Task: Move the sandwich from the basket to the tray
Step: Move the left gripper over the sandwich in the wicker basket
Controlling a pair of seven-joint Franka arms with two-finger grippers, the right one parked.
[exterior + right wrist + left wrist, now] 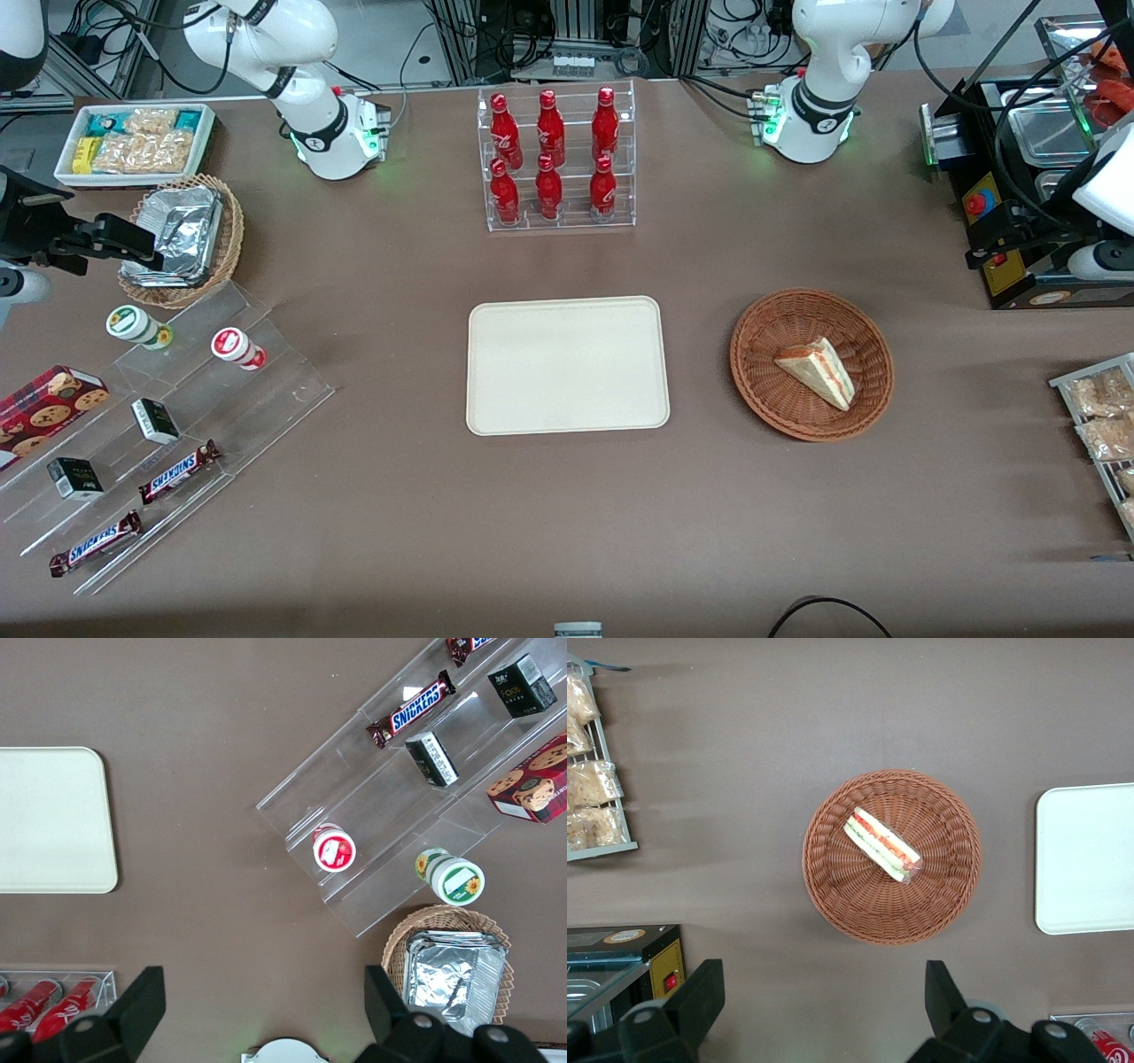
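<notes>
The sandwich (817, 370) is a pale triangular wedge with orange-red and green filling, lying in the round reddish-brown wicker basket (762, 328). The cream-white tray (567, 365) lies flat beside the basket, toward the parked arm's end. My gripper (985, 245) hangs high above the table, farther from the front camera than the basket and toward the working arm's end. In the left wrist view the gripper (821, 992) is open and empty, its fingers (700, 992) wide apart and clear of the basket (833, 895), the sandwich (883, 845) and the tray (1090, 859).
A clear rack of red bottles (555, 159) stands farther from the front camera than the tray. A black device with a red button (997, 230) and a wire rack of snack packets (1103, 425) sit at the working arm's end. Clear steps with snacks (168, 425) lie at the parked arm's end.
</notes>
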